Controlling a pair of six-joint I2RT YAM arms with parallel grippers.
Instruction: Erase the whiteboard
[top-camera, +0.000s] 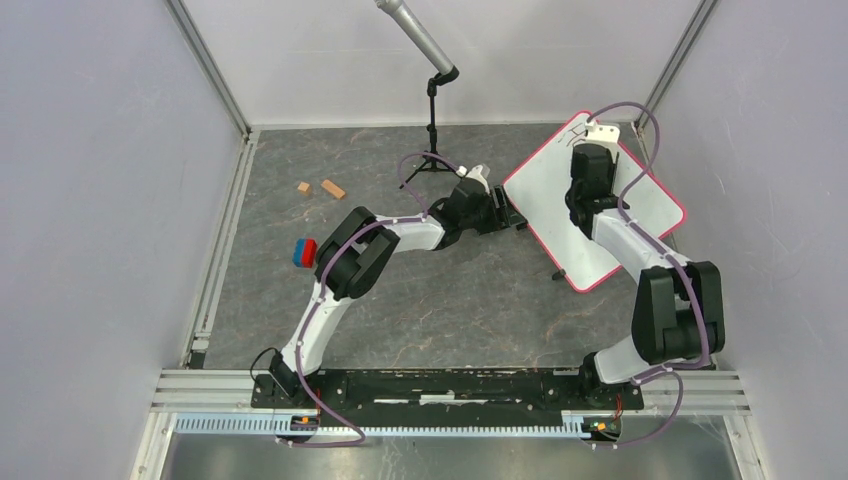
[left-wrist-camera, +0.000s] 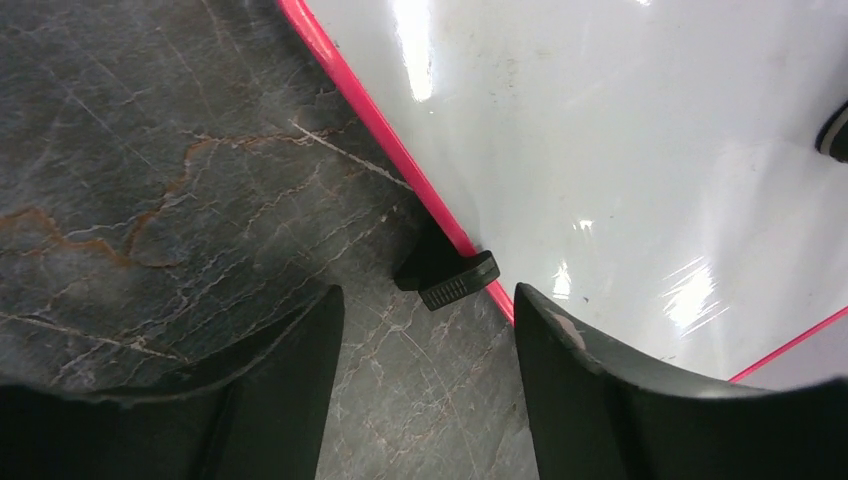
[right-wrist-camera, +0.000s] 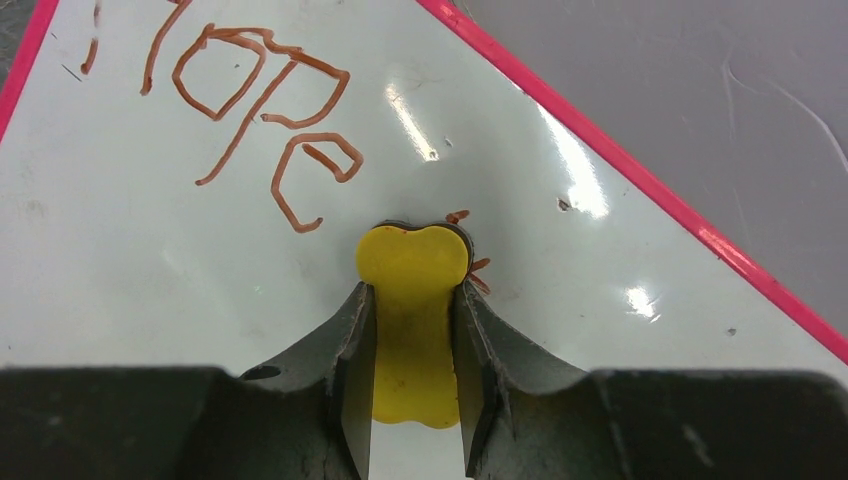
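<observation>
Two robot arms at a whiteboard (top-camera: 545, 208) propped up at a slant on a dark marbled surface (top-camera: 400, 300).
R gripper (right-wrist-camera: 413, 292), over the board, is clamped on a yellow bone-shaped eraser (right-wrist-camera: 412, 255) w/ its head on the white face, just beside red-brown marker writing (right-wrist-camera: 260, 100). L gripper (left-wrist-camera: 428, 300) sits at the board's left edge, fingers apart, nothing btwn them; a black foot (left-wrist-camera: 447, 280) at the board's pink rim lies just ahead.
</observation>
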